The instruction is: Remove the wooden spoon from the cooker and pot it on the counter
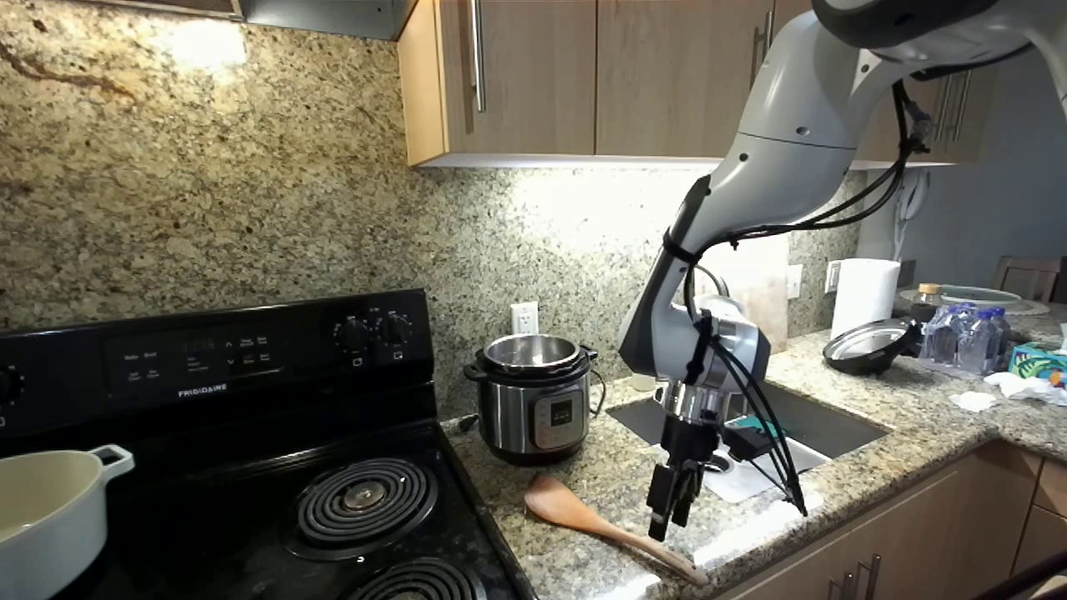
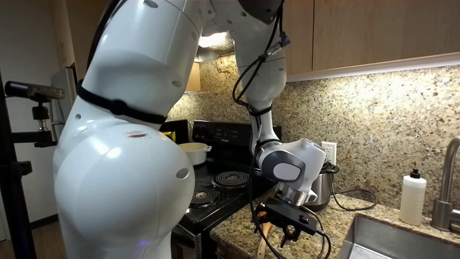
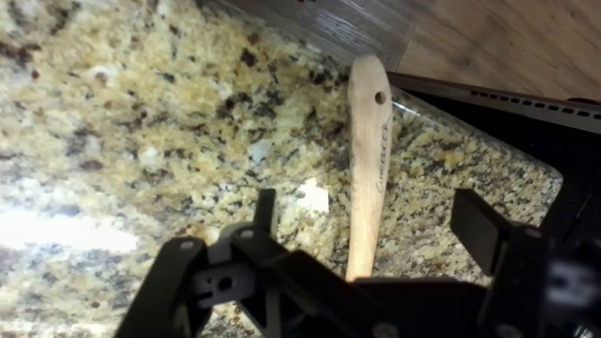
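Note:
The wooden spoon (image 1: 588, 521) lies flat on the granite counter (image 1: 909, 421), its bowl near the cooker (image 1: 533, 417) and its handle pointing to the front edge. The cooker stands uncovered at the backsplash; it is partly hidden by the arm in an exterior view (image 2: 321, 189). My gripper (image 1: 669, 523) is open and empty, pointing down above the handle. In the wrist view (image 3: 368, 206) the fingers are wide apart, one on each side of the spoon handle (image 3: 367, 155), not touching it. The bowl is out of the wrist view. The spoon is partly hidden behind the gripper in an exterior view (image 2: 266, 228).
The black coil stove (image 1: 492, 575) borders the counter, with a white pot (image 1: 54, 517) on it. The steel sink (image 1: 834, 429) lies on the other side of the gripper. A soap bottle (image 2: 413, 198) and faucet (image 2: 447, 180) stand behind the sink. Cables hang from the wrist.

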Tool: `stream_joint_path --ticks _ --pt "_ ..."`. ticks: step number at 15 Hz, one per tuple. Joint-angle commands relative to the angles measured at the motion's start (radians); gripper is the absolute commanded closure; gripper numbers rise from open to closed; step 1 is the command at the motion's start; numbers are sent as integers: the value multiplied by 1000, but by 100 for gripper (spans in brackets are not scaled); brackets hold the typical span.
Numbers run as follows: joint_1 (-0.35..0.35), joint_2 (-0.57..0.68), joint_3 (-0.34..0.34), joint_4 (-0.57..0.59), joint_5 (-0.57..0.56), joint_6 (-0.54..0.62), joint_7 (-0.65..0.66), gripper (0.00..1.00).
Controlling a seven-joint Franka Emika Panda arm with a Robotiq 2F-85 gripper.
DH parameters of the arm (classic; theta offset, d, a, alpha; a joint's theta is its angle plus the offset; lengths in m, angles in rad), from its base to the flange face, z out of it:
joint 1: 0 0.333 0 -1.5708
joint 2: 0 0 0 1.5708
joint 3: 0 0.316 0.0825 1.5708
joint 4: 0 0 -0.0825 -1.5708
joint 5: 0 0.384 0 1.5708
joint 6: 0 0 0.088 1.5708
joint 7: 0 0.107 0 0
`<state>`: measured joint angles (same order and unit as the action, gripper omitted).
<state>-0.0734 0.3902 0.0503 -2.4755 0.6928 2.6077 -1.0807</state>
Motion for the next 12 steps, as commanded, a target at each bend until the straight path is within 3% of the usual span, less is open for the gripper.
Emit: stream_joint_path --ticks 1,7,12 --pt "-31 -79 31 -61 -20 20 35 0" --pt "-9 -300 -1 -204 -73 8 104 0" --pt "14 -502 -37 -331 -294 68 350 0"
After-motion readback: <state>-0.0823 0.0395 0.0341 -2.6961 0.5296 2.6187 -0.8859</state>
